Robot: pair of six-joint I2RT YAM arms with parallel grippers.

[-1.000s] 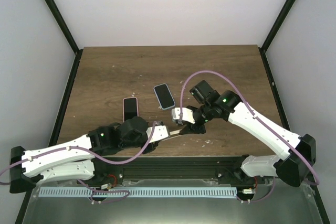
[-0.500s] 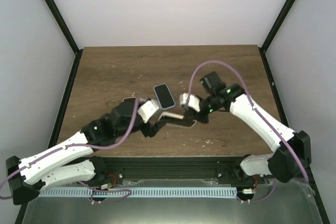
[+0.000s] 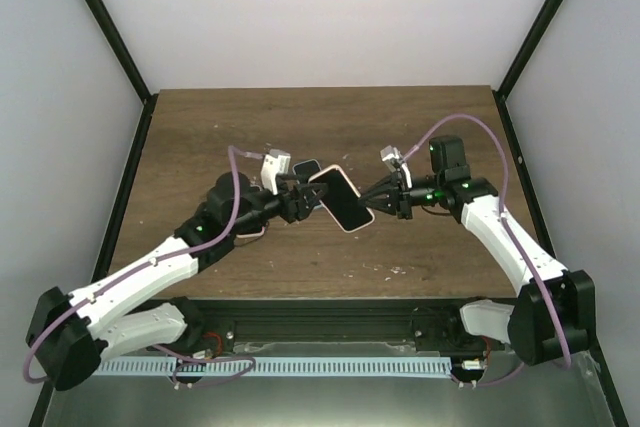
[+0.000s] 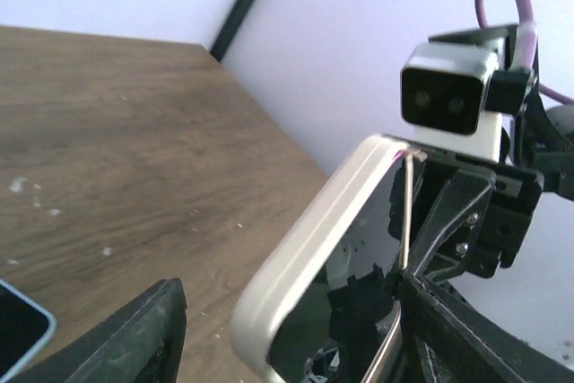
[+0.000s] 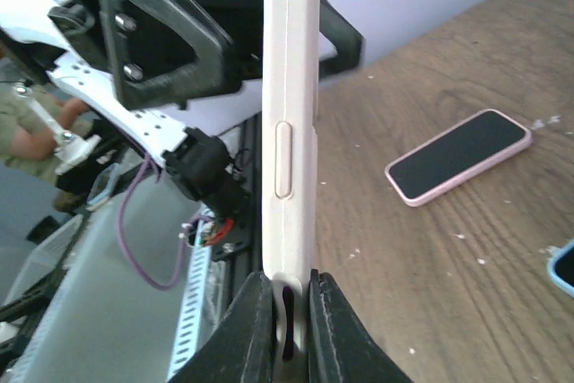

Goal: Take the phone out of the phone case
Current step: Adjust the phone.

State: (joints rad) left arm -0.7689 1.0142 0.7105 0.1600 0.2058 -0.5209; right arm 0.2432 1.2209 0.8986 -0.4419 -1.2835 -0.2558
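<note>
From above, the phone [image 3: 340, 199] is held over the surface [image 3: 300, 127], with its long axis running diagonally across the line between the end effectors. In the left wrist view, the left fingers [image 4: 143, 334] are spread around one end of the case [image 4: 296, 257]. In the right wrist view, the right fingers [image 5: 251, 329] pinch a long side edge.

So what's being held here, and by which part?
The right pincer is shut on the cased phone, pinching one long side. The left pincer stands open around one end, not gripping.

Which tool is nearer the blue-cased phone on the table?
Left. Left tool hovers just beside the blue-cased phone; right tool sits farther off, clamped on the held phone.
</note>
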